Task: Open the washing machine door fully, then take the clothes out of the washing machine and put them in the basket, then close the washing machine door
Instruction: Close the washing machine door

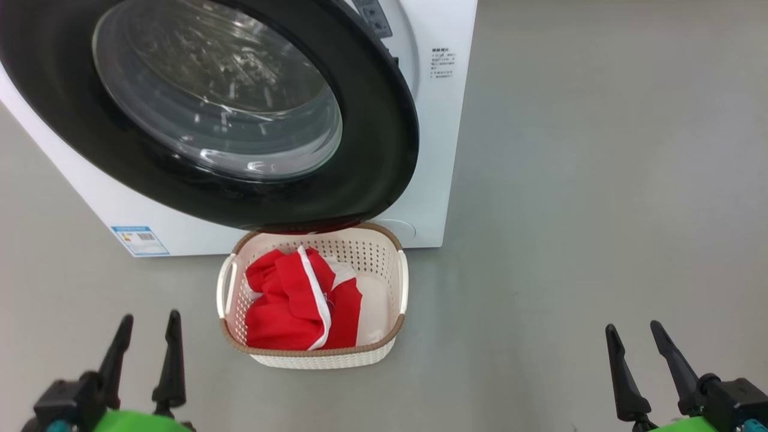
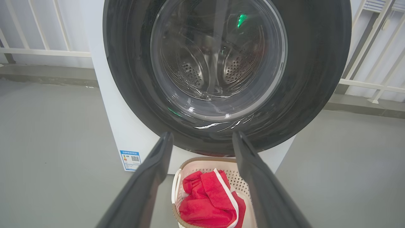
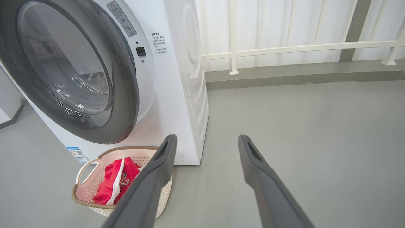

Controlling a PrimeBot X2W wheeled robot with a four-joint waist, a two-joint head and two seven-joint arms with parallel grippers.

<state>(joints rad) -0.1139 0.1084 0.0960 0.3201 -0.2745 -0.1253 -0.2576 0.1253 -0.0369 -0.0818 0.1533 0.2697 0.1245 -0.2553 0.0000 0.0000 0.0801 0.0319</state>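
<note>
The left gripper (image 1: 150, 316) is released, its two dark fingers spread with nothing between them, hanging above bare grey floor (image 1: 570, 240). Ahead of it and slightly toward the other arm stands the basket (image 1: 312, 353), well clear of the fingertips, with the clothes (image 1: 288, 306) heaped inside as a red bundle with white trim. Just beyond the basket rises the washing machine (image 1: 438, 150), its washing machine door (image 1: 372, 150) standing open, the steel drum visible through the glass. A blue label (image 1: 140, 239) sits low on the front panel. The right gripper (image 1: 633, 327) is likewise spread and empty, well apart from the basket.
</note>
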